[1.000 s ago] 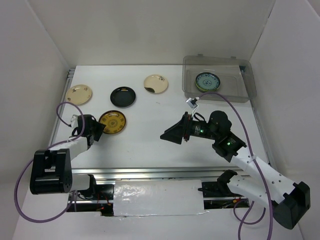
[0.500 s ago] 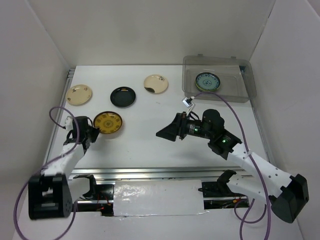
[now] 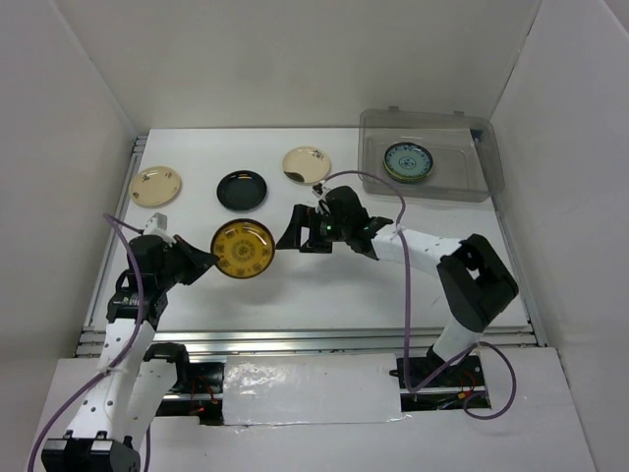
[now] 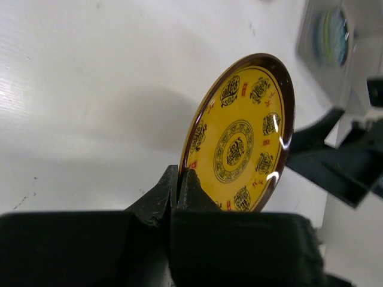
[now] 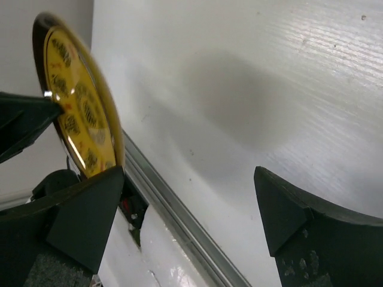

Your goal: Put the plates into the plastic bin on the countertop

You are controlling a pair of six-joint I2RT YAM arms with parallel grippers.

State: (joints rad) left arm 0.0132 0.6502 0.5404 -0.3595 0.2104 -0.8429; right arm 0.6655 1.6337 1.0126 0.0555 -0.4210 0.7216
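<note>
You're pinching mustard plate (image 3: 243,249) tilted face-up by rim, left fingers (image 4: 179,186); likely presenting it to wide-spread right fingers (image 3: 295,228).

Seriously glossy glaze on the mustard plate (image 4: 242,134), sharp white glints near the dark rim, same shiny look on the black plate (image 3: 242,190). Matt white countertop (image 4: 90,89) with a fine streaky grain, dull brushed metal on the rail (image 5: 173,209) along the near edge. Clear greyish smooth plastic for the bin (image 3: 432,123) far right, plain matt black plastic on the left gripper (image 4: 178,182) and right gripper (image 5: 188,173).
</note>
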